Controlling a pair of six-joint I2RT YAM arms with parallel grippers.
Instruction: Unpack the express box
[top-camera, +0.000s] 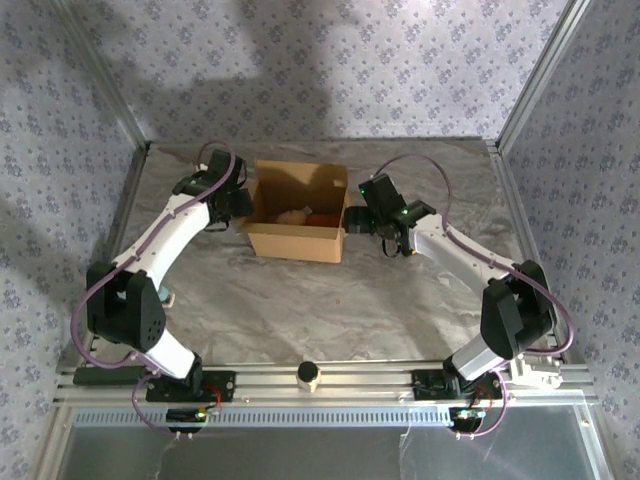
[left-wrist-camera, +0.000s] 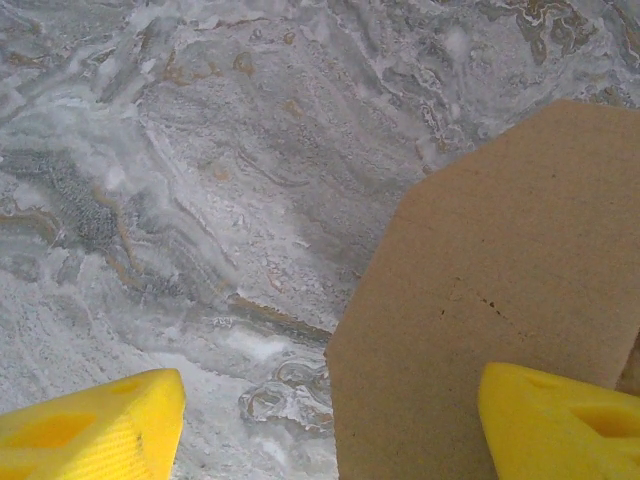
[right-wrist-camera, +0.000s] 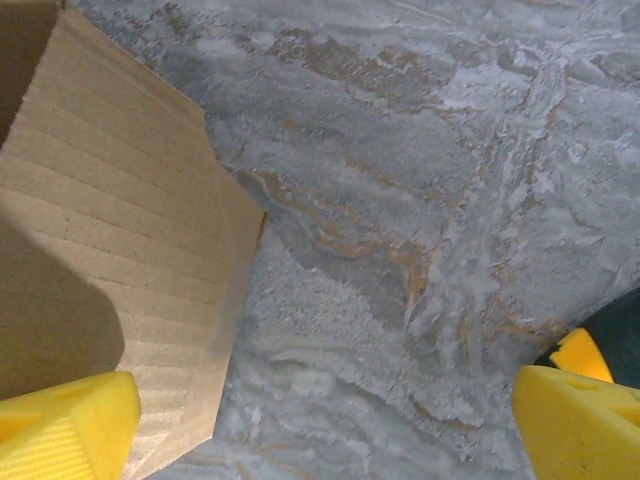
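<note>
The express box (top-camera: 295, 228) is a tan carton standing open-topped at the middle back of the table, with a pale item (top-camera: 293, 215) and an orange item (top-camera: 322, 218) inside. My left gripper (top-camera: 238, 206) hangs at the box's left end, jaws open. In the left wrist view a side flap (left-wrist-camera: 500, 300) lies between the yellow fingers (left-wrist-camera: 90, 428), close to the right-hand one, and the left gripper (left-wrist-camera: 330, 435) is not closed on it. My right gripper (top-camera: 357, 220) is at the box's right end, open. In the right wrist view the right gripper (right-wrist-camera: 325, 435) sits over bare table with a flap (right-wrist-camera: 110, 250) beside its left finger.
The marbled grey table cover (top-camera: 330, 300) stretches in front of the box. A small round knob (top-camera: 308, 374) sits on the front rail. A teal object (top-camera: 166, 296) lies by the left arm. Metal frame posts (top-camera: 128, 120) stand at the back corners.
</note>
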